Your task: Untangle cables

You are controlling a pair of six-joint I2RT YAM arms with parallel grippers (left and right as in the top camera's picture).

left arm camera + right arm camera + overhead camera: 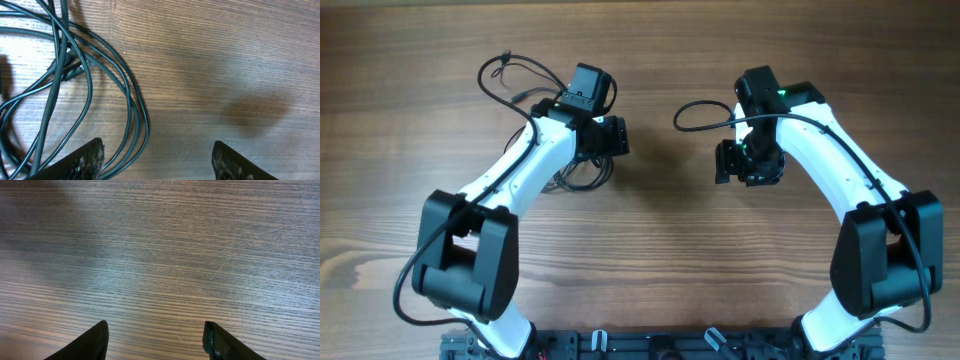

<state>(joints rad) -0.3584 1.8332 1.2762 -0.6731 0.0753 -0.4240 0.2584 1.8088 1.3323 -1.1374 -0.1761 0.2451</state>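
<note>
Sprawling on table (660, 250): one tangle of cables (64, 60); several loops

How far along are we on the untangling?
Done: nothing visible. The cables lie bunched, with strands crossing in a knot. In hand: the left gripper has its fingers apart over the edge of the loops and grips nothing. The right gripper is open above the table, away from them. Left: all the separating.
</note>
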